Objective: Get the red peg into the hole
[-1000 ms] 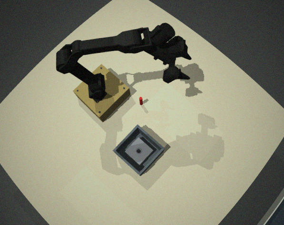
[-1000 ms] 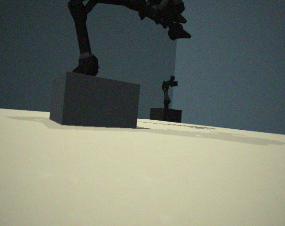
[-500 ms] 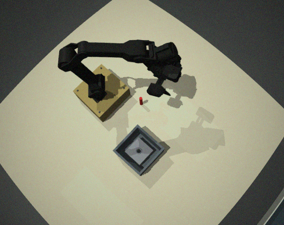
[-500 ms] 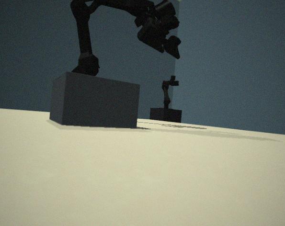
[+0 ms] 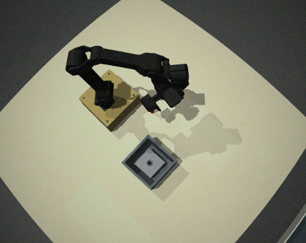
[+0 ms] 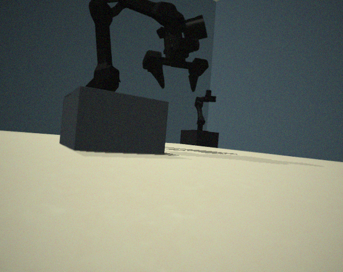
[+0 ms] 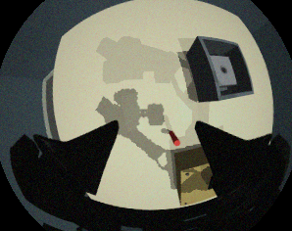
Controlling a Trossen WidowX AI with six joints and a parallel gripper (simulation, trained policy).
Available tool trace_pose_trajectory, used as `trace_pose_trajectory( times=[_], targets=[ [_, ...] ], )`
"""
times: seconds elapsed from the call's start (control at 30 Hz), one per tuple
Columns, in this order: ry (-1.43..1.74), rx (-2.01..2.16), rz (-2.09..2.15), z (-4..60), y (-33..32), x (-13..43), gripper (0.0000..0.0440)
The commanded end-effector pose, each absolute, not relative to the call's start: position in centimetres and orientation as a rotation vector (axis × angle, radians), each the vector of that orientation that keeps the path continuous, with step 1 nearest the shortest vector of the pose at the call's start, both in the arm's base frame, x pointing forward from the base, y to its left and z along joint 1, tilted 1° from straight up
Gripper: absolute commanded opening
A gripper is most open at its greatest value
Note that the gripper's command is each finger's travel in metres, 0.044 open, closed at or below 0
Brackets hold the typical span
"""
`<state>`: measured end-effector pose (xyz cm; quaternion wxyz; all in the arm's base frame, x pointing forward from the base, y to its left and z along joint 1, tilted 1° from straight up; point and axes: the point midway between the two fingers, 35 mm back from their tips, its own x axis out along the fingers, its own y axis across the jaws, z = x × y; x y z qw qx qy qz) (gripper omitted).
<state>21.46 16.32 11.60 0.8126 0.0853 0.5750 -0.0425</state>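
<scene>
- Watching from my station, I judge that 0 of the 3 stages is done: pick, lowering into the open box (image 5: 136,149) (image 7: 203,73) and insertion are left.
- My gripper (image 5: 165,108) (image 6: 178,89) (image 7: 158,124) hovers with fingers wide apart, holding nothing.
- The red peg (image 5: 151,111) (image 7: 173,138) stands below, toward 4 o'clock from the fingertips' midpoint in wrist view.

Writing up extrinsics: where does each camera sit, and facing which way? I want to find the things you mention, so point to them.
Top: overhead, facing down; arm, gripper (image 5: 162,108) (image 6: 178,89) (image 7: 158,124), open box (image 5: 137,176) (image 7: 204,73).
Exterior: low by the table top, facing the pedestal (image 5: 95,106) (image 6: 119,125) (image 7: 200,192) side-on; arm, gripper.
Wrist: on the arm's end, facing down past both fingers.
Top and wrist share red peg (image 5: 151,111) (image 7: 174,138), box, pedestal.
</scene>
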Motion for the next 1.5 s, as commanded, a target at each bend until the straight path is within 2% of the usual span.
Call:
trace_pose_trajectory(
  times=[0.0, 0.5, 1.07, 1.13, 1.2, 1.47],
  targets=[
    [1.293, 0.222, -0.198, 10.0, 15.1, 20.4, 0.0440],
    [1.416, 0.407, -0.595, 4.6, 11.9, 17.6, 0.0428],
    [1.377, 0.598, -0.707, -1.8, 12.0, 16.8, 0.0413],
    [1.377, 0.612, -0.717, -2.3, 12.0, 16.6, 0.0390],
    [1.381, 0.625, -0.731, -2.8, 11.9, 16.4, 0.0349],
    [1.427, 0.661, -0.763, -3.3, 12.0, 16.0, 0.0145]
  ],
)
